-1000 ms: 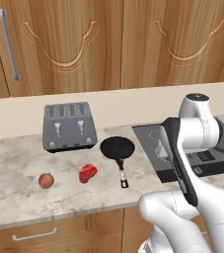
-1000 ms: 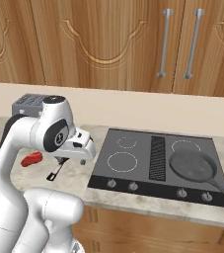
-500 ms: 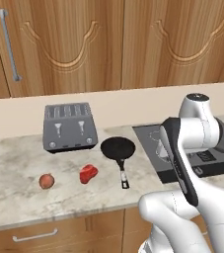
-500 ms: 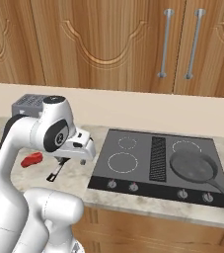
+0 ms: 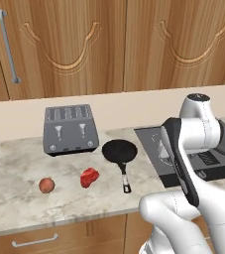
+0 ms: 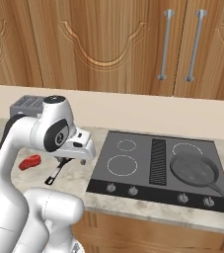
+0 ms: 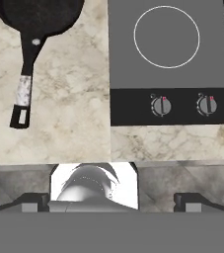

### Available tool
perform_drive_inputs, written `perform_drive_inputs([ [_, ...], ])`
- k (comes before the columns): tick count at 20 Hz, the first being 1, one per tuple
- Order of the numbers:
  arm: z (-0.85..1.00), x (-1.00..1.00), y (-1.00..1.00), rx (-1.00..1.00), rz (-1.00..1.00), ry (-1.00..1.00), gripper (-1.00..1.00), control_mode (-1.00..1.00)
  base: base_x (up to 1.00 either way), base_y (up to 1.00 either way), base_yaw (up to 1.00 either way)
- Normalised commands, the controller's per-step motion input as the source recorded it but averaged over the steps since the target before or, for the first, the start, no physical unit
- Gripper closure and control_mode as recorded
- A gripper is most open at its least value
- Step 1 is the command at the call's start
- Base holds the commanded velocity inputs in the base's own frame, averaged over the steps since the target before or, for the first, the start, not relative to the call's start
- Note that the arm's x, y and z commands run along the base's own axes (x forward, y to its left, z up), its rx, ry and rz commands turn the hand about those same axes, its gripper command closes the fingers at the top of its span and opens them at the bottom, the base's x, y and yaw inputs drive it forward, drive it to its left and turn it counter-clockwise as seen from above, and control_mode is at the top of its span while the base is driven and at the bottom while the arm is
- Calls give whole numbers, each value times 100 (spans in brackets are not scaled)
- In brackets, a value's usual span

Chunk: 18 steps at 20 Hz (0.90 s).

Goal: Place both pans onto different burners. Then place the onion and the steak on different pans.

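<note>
Arm bent over the tabletop (image 5: pixel 15 198) edge.
Tool (image 7: pixel 111 200) points down, fingers apart, holding nothing; black pan (image 7: pixel 32 17) at 11 o'clock.

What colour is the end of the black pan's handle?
Speckled silver-white band with a black tip on the black pan's handle, clearest in the hand view.

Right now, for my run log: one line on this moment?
grey pan: on burner | black pan: on counter | gripper: open, empty | onion, steak: on counter
</note>
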Motion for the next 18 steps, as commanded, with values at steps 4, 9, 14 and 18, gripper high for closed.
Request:
perform_drive_inputs([
  [4,0,0,0,0,0,0,-100,100,22,0,0],
  [9,0,-1,0,0,0,0,-100,-100,0,0,0],
  [14,-6,-1,39,0,-1,0,-100,-100,0,0,0],
  [18,-12,0,65,0,-6,0,-100,-100,0,0,0],
])
